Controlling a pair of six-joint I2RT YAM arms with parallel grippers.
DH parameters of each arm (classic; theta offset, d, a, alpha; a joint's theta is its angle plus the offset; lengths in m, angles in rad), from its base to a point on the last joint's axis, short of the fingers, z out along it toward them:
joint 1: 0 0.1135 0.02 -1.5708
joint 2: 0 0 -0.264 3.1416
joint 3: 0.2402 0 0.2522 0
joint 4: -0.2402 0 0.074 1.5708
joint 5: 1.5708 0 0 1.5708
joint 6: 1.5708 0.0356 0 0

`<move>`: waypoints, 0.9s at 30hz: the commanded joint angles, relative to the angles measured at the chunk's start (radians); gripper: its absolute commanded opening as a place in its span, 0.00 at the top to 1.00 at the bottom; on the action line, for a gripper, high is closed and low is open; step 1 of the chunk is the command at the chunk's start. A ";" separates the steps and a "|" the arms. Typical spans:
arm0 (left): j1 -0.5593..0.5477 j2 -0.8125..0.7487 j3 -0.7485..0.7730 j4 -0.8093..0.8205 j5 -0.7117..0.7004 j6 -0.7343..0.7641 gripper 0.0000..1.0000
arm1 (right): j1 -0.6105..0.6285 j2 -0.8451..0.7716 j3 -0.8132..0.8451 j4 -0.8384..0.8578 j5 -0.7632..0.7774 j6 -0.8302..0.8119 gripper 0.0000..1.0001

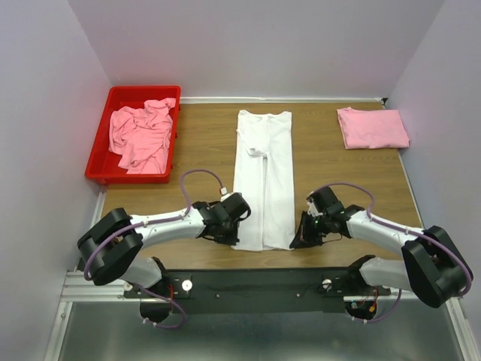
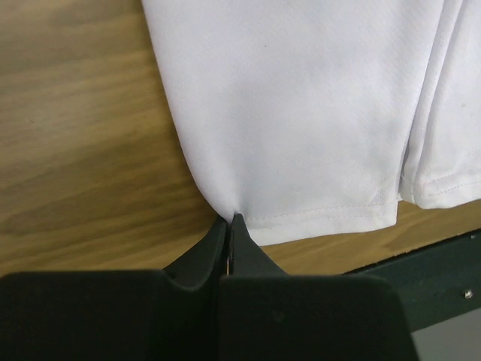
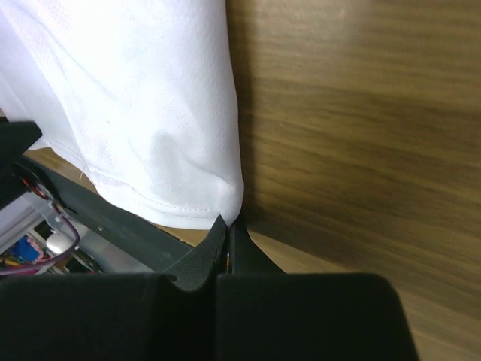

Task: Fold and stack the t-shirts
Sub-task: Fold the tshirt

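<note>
Now, tool on the left: the left gripper (image 2: 229, 219) is pressing its fingers tightly together with no gap between them, pinching the near left corner of the white t-shirt (image 1: 263, 173) right at the stitched hem.
Tool on the right: the right gripper (image 3: 229, 222) is likewise squeezing its fingers fully together, nipping the near right corner of the same hem (the cloth is bunching slightly just above the tips).
Both arms: they are reaching in low from either side of the shirt's near end, wrists angling toward each other, with cables looping above them.
Centre of the table (image 1: 203, 143): the white t-shirt is lying flat on the wood as a long narrow strip, its sides folded inward, its collar end pointing away from the arms and its hem end lying just short of the near edge.
Hem, seen from the left wrist: one folded layer is overlapping another toward the right side.
Far right corner: a folded pink t-shirt (image 1: 372, 128) is sitting as a neat rectangle, well apart from the white one.
Far left: crumpled pink t-shirts (image 1: 141, 135) are lying heaped inside the red bin (image 1: 101, 162) (how many are in the heap I cannot tell).
Near edge: a dark metal rail (image 1: 255, 282) is running along just beyond the hem, close behind both grippers.
</note>
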 commanded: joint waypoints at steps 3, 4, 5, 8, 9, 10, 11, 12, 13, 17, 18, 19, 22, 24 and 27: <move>-0.025 0.003 0.013 -0.028 0.023 -0.022 1.00 | 0.006 -0.040 0.039 -0.137 0.099 -0.021 0.99; -0.013 0.000 0.063 -0.034 0.008 -0.009 1.00 | 0.004 -0.040 0.101 -0.156 0.122 -0.021 0.99; -0.004 -0.003 0.094 -0.039 -0.003 0.002 1.00 | 0.003 -0.035 0.132 -0.163 0.169 -0.021 0.99; 0.056 -0.015 0.204 -0.059 -0.047 0.054 1.00 | -0.003 0.006 0.258 -0.182 0.231 -0.038 0.99; 0.076 -0.020 0.227 -0.060 -0.054 0.070 1.00 | -0.009 0.022 0.286 -0.183 0.260 -0.045 0.99; 0.125 -0.024 0.244 -0.059 -0.072 0.088 1.00 | -0.014 0.048 0.312 -0.185 0.272 -0.059 0.99; 0.151 -0.028 0.275 -0.048 -0.077 0.119 1.00 | -0.031 0.064 0.368 -0.185 0.289 -0.070 0.99; 0.176 -0.028 0.286 -0.039 -0.075 0.139 1.00 | -0.041 0.081 0.394 -0.185 0.298 -0.083 0.99; 0.223 -0.026 0.306 -0.013 -0.065 0.172 1.00 | -0.061 0.126 0.452 -0.185 0.306 -0.114 0.99; 0.298 0.021 0.358 0.044 -0.060 0.232 1.00 | -0.107 0.231 0.560 -0.185 0.313 -0.172 0.99; 0.308 0.035 0.367 0.055 -0.046 0.257 1.00 | -0.114 0.256 0.614 -0.185 0.326 -0.183 0.99; 0.317 0.050 0.379 0.065 -0.046 0.268 1.00 | -0.121 0.276 0.637 -0.183 0.323 -0.191 0.99; 0.360 0.129 0.418 0.116 -0.040 0.289 1.00 | -0.150 0.354 0.724 -0.183 0.321 -0.226 0.99; 0.390 0.162 0.438 0.131 -0.028 0.309 1.00 | -0.158 0.402 0.770 -0.183 0.321 -0.237 0.99; 0.415 0.227 0.496 0.156 -0.014 0.334 1.00 | -0.181 0.457 0.809 -0.183 0.317 -0.251 0.99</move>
